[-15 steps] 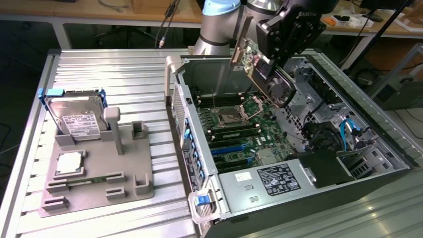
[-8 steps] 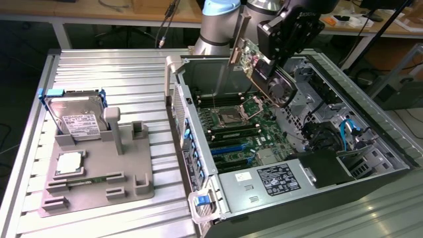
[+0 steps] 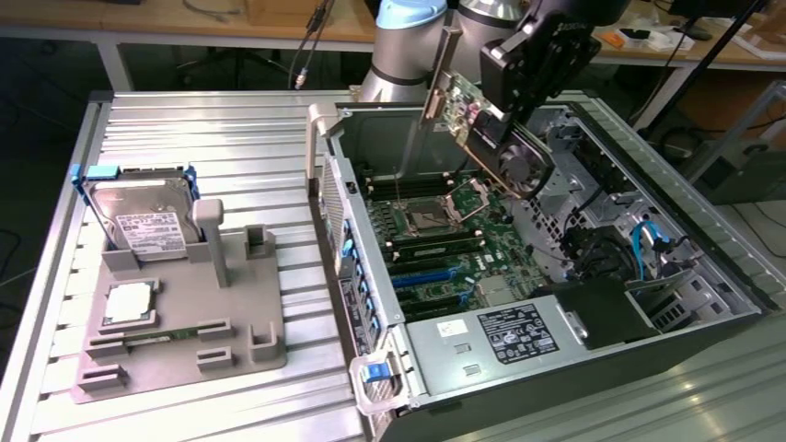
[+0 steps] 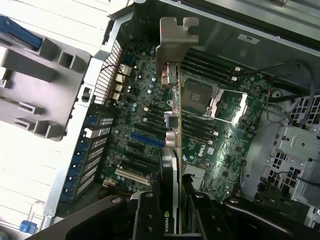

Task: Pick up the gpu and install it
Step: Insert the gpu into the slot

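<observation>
Exterior view: fingers (image 3: 528, 87) clamped tight on the gpu (image 3: 479, 129), card tilted, open computer case (image 3: 338, 184) sat beneath them. Wrist view: gpu (image 4: 171, 122) ran edge-on out from between the fingers (image 4: 145, 215), silver bracket (image 4: 175, 40) farthest out, motherboard (image 4: 225, 145) underneath.

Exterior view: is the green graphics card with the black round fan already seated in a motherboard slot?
No: the green graphics card hangs tilted in the black gripper, above the motherboard inside the open grey case.
</observation>
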